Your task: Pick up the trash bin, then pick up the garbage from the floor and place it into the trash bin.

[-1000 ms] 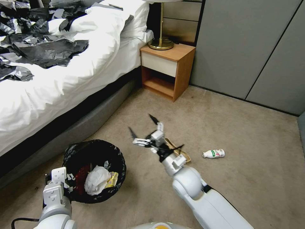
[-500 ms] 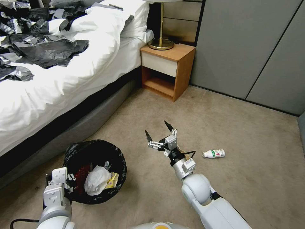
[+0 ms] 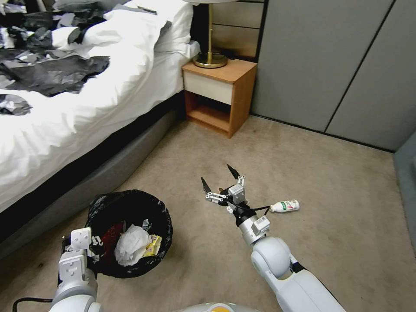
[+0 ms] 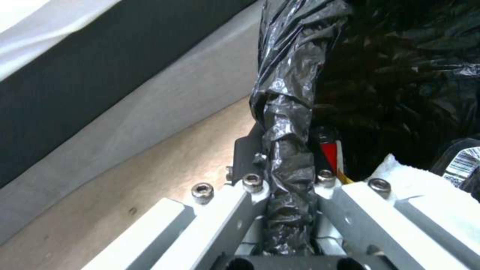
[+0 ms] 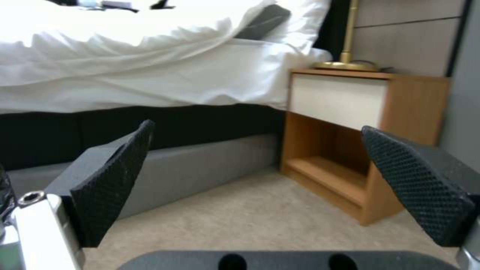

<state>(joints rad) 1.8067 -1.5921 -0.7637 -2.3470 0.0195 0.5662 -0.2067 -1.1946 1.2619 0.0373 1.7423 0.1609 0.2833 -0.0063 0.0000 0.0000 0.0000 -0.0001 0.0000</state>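
The trash bin, lined with a crinkled black bag, hangs low at my left side. My left gripper is shut on its near rim. In the left wrist view the gripper pinches the bag-covered rim between its fingers. Inside the bin lie white crumpled paper, a yellow wrapper and something red. One piece of garbage, a small white bottle with a green and red label, lies on the carpet. My right gripper hovers open just left of the bottle, holding nothing; its black pads stand wide apart.
A bed with white bedding and black bag scraps runs along the left. A wooden nightstand with a brass lamp stands at the back. Grey wall panels close the far side. Carpet stretches open to the right.
My right gripper has swung right and away from the bin, still open. The whole picture has shifted slightly left, so the camera has turned. The left gripper keeps its hold on the bin.
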